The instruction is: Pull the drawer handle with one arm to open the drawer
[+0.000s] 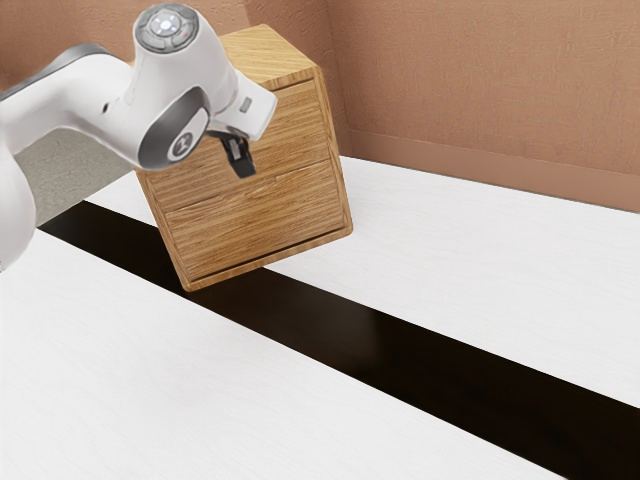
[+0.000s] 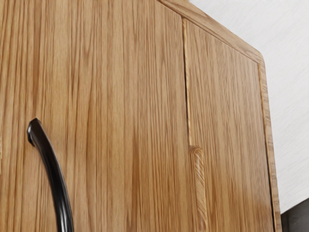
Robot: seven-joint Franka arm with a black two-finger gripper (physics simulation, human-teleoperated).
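Observation:
A light wooden cabinet [image 1: 262, 215] stands on the table at the back, with two drawer fronts stacked one above the other, both flush with the frame. My gripper [image 1: 240, 157] hangs right in front of the upper drawer front, with the white hand covering part of it. In the wrist view the oak drawer front [image 2: 111, 111] is very close. A black curved handle [image 2: 52, 181] stands out from it just beside my hand. A narrow seam [image 2: 186, 82] divides this front from the neighbouring one, which carries a small wooden ridge [image 2: 198, 183].
The white table [image 1: 480, 250] is crossed by a wide black stripe [image 1: 400, 350] running diagonally under the cabinet's front corner. A brown wall [image 1: 480, 80] rises behind. Open tabletop lies to the exterior view's right and front.

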